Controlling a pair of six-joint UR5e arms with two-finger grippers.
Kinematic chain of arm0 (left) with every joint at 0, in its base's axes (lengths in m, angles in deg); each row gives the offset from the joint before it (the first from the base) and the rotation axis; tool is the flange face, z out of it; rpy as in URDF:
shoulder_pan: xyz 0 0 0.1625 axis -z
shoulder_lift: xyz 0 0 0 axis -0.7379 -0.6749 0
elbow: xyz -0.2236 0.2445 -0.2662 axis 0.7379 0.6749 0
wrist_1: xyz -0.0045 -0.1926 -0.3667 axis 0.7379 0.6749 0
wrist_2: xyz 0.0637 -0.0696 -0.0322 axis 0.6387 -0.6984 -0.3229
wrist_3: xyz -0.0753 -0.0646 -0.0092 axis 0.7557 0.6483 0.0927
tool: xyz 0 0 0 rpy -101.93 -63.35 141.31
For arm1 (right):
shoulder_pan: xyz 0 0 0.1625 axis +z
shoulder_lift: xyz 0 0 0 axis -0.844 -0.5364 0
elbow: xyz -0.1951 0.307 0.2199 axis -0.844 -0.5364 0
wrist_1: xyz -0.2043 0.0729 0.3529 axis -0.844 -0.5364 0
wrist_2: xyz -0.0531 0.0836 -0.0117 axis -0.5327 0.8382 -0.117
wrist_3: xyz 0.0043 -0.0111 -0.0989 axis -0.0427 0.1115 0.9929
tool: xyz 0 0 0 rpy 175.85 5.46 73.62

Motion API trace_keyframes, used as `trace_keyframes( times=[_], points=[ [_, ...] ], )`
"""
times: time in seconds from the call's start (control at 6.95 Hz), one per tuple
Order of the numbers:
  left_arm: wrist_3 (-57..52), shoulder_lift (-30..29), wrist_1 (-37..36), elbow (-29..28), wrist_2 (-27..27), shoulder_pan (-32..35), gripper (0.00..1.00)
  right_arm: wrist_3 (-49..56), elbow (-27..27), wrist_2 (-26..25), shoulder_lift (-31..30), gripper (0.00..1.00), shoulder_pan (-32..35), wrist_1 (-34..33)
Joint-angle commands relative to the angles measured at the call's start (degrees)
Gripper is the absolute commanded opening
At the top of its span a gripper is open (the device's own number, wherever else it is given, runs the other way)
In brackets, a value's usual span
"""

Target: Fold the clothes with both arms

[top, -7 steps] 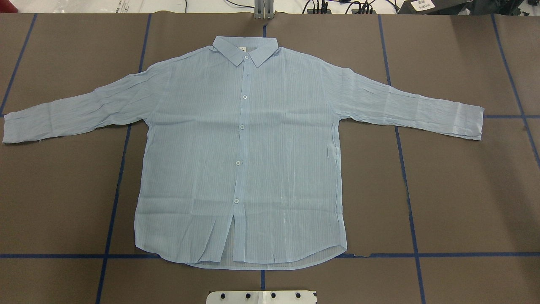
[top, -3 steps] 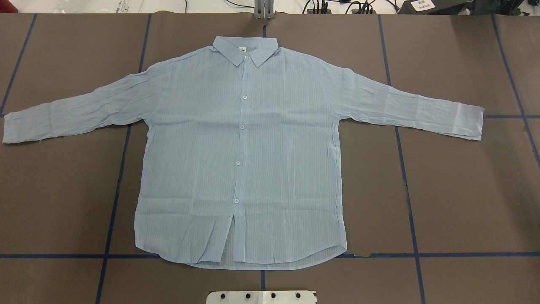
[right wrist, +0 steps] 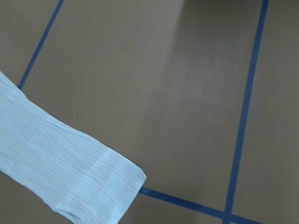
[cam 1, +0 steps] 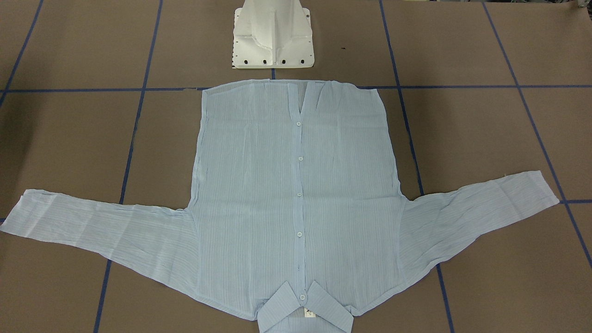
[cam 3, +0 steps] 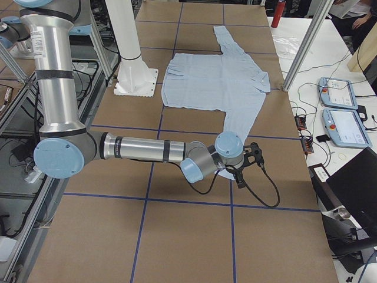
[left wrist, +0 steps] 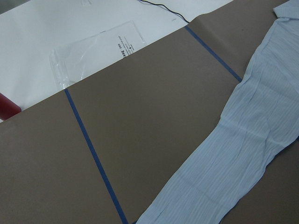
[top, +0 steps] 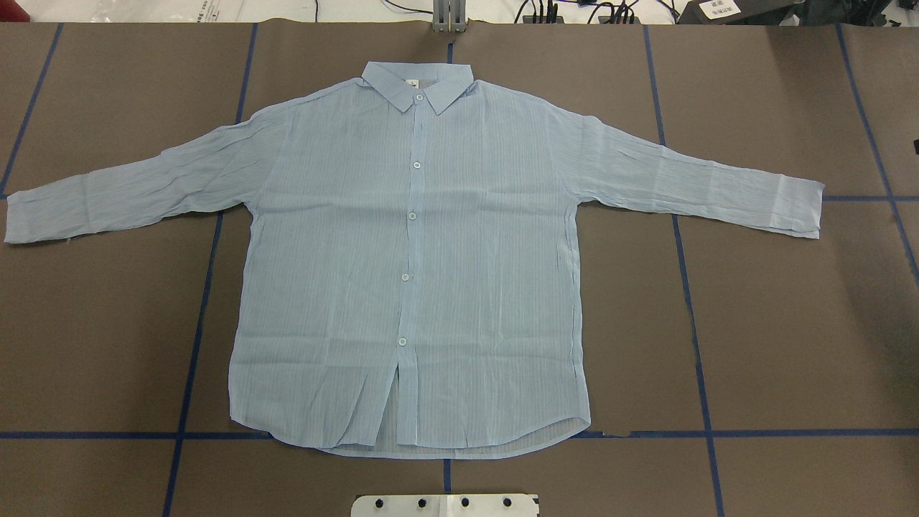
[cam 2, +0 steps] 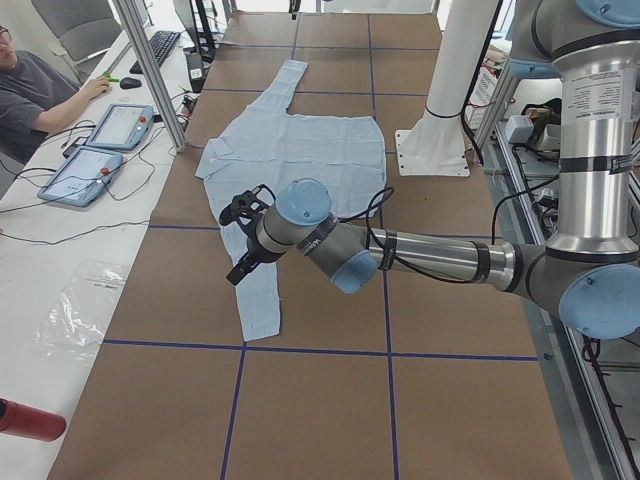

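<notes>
Front view: shirt (cam 1: 296,185) is laid flat and buttoned on the bench (cam 1: 485,138), sleeves (cam 1: 92,226) spread.
Overhead: same thing, mid-bench.
Left side view: left end effector (cam 2: 240,240) is seen above a cuff (cam 2: 258,320), opening can't be told.
Right side view: right end effector (cam 3: 250,156) is seen above the other cuff, can't be told either.
Wrist views: sleeve fabric is shown.

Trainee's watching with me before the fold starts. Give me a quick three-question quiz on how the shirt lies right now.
1. True or false: the shirt lies flat, front up, with both sleeves spread outward.
2. Relative to the white pedestal, the collar lies: A) at the nearest end, B) at the farthest end, C) off to one side.
3. How many white buttons show down the front, counting the one at the collar?

Key: 1 true; 2 B; 3 five.
</notes>
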Motion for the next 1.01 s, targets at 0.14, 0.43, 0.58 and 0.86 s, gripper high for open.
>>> trace_keyframes(
  times=[0.14,0.43,0.58,0.86],
  points=[
    [-0.1,0.2,1.0,0.0,-0.3,0.0,1.0,-16.9,-10.0,-12.2,2.4,1.0,-12.5,19.4],
    [-0.1,0.2,1.5,0.0,-0.3,0.0,1.0,-17.0,-13.4,-14.4,4.8,0.99,-15.2,20.0],
    [-0.1,0.3,1.5,0.0,-0.3,0.1,1.0,-16.9,-14.5,-14.7,4.9,0.98,-15.7,20.0],
    [-0.1,0.3,1.5,0.0,-0.3,0.0,1.0,-16.9,-15.4,-14.7,4.9,0.9,-16.2,20.0]
  ],
)
